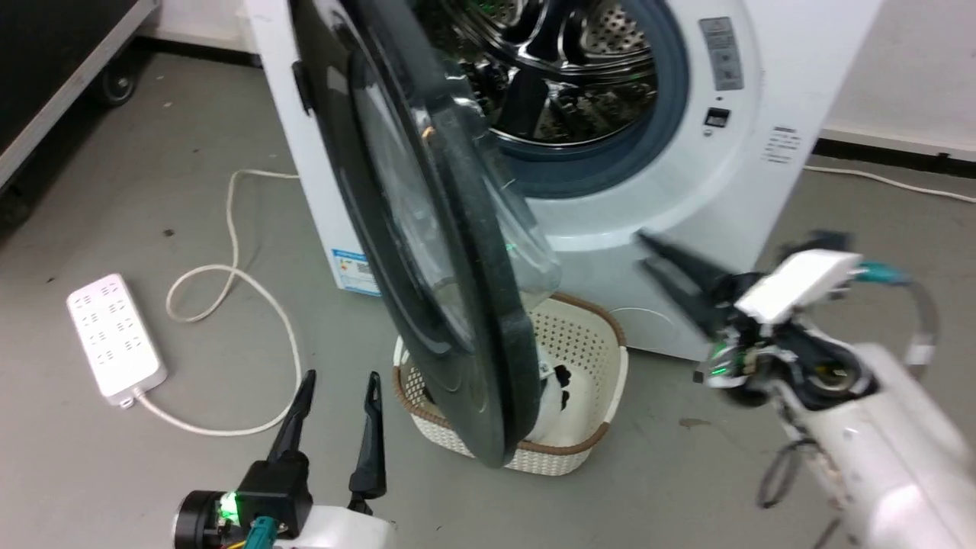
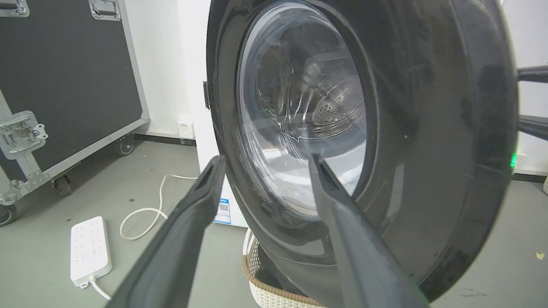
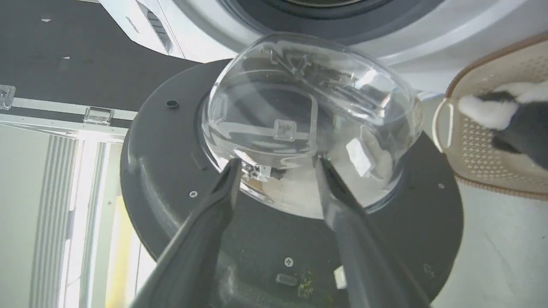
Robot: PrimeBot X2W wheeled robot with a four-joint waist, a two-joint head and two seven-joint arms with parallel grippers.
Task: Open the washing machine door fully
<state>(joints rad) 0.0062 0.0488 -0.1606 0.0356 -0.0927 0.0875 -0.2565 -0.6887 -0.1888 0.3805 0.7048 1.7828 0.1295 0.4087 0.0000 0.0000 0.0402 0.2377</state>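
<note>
Floor (image 1: 114, 191): grey, smooth, with a few dark specks and scuffs.
Standing on it: the washing machine (image 1: 709, 191) at the back, a cream perforated basket (image 1: 587, 358) just in front of its base. To the left lies a white power strip (image 1: 114, 335) with its cord (image 1: 232, 221) looped toward the machine. Far left is a black case (image 1: 53, 69) on castors. A second pale cable (image 1: 884, 179) lies at the right.

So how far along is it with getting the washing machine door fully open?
Done: the washing machine door is unlatched and stands roughly square to the washing machine, baring the drum. In hand: the right gripper, open, points at the door's inner side, apart from it in the head view. The left gripper, open, sits by its outer face. Left: swinging the door on past the basket until fully open.
</note>
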